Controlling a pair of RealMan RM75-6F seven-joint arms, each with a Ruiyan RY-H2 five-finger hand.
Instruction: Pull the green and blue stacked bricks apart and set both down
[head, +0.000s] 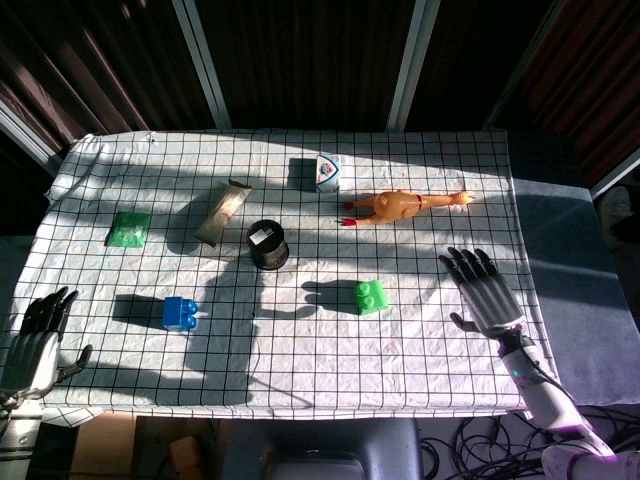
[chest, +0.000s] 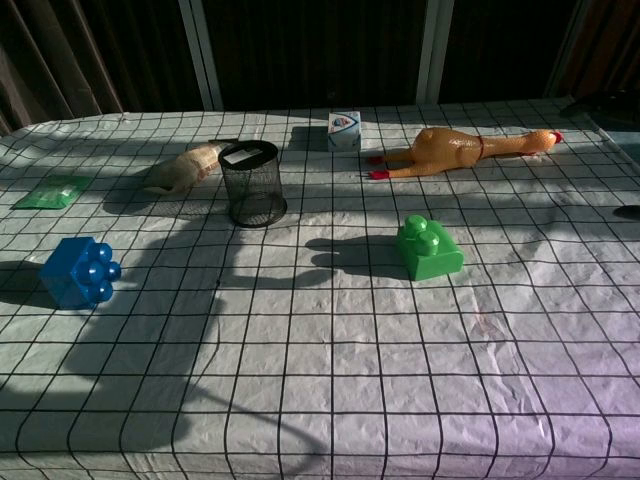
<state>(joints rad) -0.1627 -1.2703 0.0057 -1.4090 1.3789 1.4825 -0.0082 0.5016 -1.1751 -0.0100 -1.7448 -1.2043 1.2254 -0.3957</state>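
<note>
The green brick (head: 370, 296) (chest: 428, 248) lies on the checked cloth right of centre, with nothing touching it. Far to its left the blue brick (head: 179, 313) (chest: 79, 271) lies on its side, studs facing right, also alone. My right hand (head: 484, 290) hovers at the table's right edge with fingers spread, well clear of the green brick. At the front left corner my left hand (head: 35, 341) is held off the table's edge, fingers apart and empty. Only my right hand's fingertips show in the chest view.
A black mesh cup (head: 268, 245) (chest: 251, 183) stands near the middle. Behind it lie a rubber chicken (head: 402, 207) (chest: 458, 150), a small white box (head: 327, 172) (chest: 343, 131), a tan packet (head: 222, 211) (chest: 183, 168) and a green sachet (head: 128, 228) (chest: 52, 191).
</note>
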